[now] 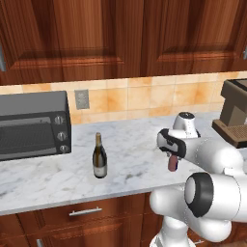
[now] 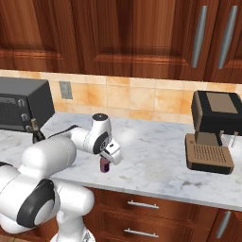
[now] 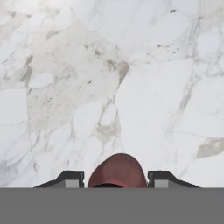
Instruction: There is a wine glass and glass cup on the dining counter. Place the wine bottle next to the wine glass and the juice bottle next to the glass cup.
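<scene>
The juice bottle (image 1: 172,165), small and stubby with dark red contents, stands on a marble worktop (image 1: 130,144) near its front edge. My gripper (image 1: 172,158) reaches down over it, and its jaws press both sides of the bottle's top. In the hand view the reddish bottle (image 3: 117,169) sits between the two dark fingertips (image 3: 70,177). The right base view has the same bottle (image 2: 105,166) under the gripper (image 2: 107,159). The wine bottle (image 1: 99,156), tall and dark with a pale label, stands upright well to the left, apart from the arm. The wine glass, glass cup and dining counter are out of view.
A dark toaster oven (image 1: 31,126) sits at the worktop's left. A coffee machine (image 2: 212,132) stands at its right. Drawers with handles (image 1: 85,211) run under the worktop, wood wall cabinets (image 1: 120,34) hang above, and bare marble lies between the two bottles.
</scene>
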